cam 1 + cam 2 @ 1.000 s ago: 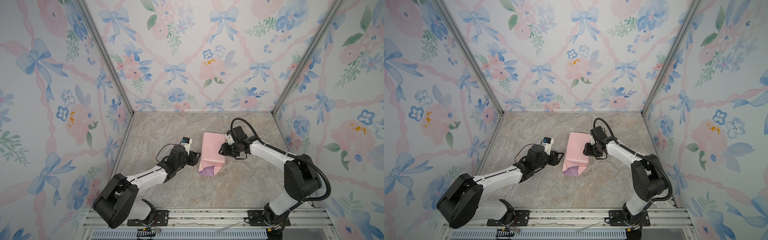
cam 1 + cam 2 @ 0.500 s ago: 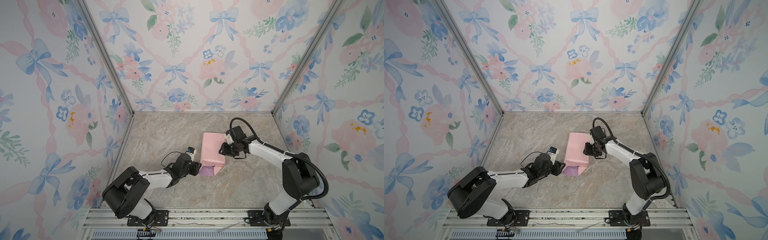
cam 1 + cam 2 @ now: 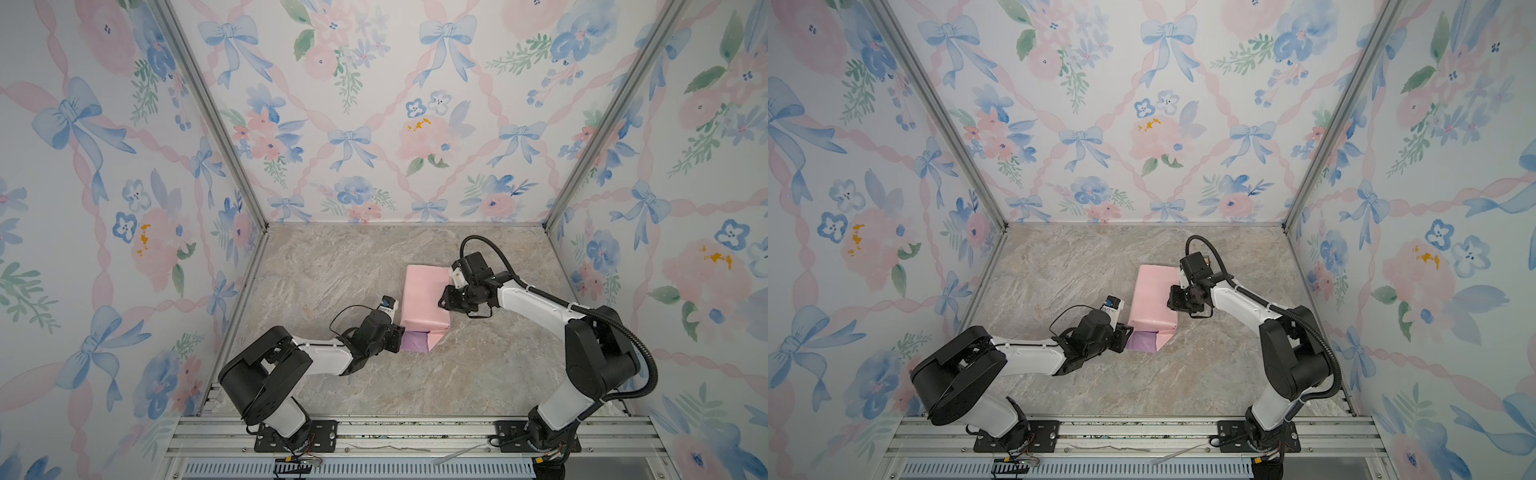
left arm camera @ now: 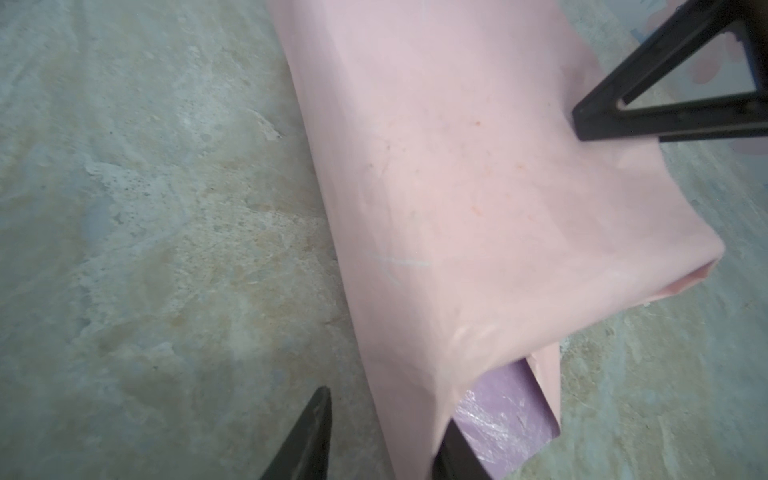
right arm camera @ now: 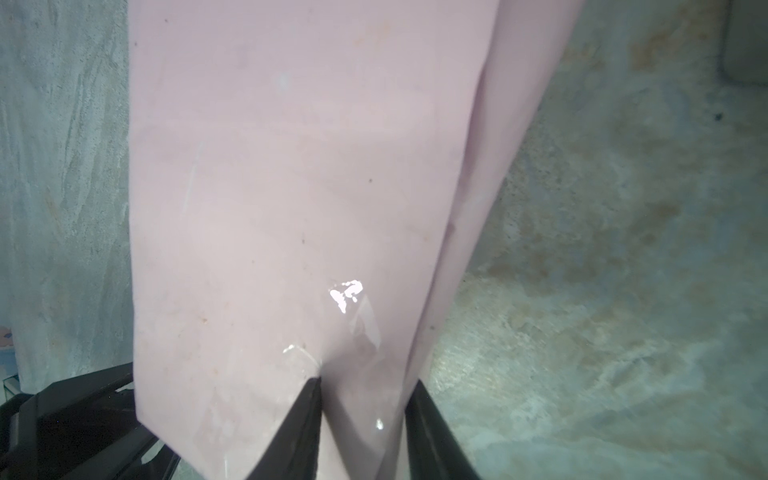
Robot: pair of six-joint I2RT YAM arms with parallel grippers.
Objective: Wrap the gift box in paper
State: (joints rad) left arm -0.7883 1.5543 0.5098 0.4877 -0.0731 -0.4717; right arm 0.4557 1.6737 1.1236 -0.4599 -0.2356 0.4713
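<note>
Left jaws: moved in to near-left corner of pale pink, lilac-backed paper sheet (image 3: pixel 424 297); part-open, astride its edge. Right jaws: on right fold; grip indiscernible.

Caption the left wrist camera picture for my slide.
Left gripper, open, straddles a corner of the folded paper, pink outside, lilac inside, on a marble tabletop.

Marbled beige tabletop (image 3: pixel 332 270), floral bow-print walls (image 3: pixel 374 104) on three sides, aluminium corner posts (image 3: pixel 212 112), slotted metal rail (image 3: pixel 415 432) along near edge.
</note>
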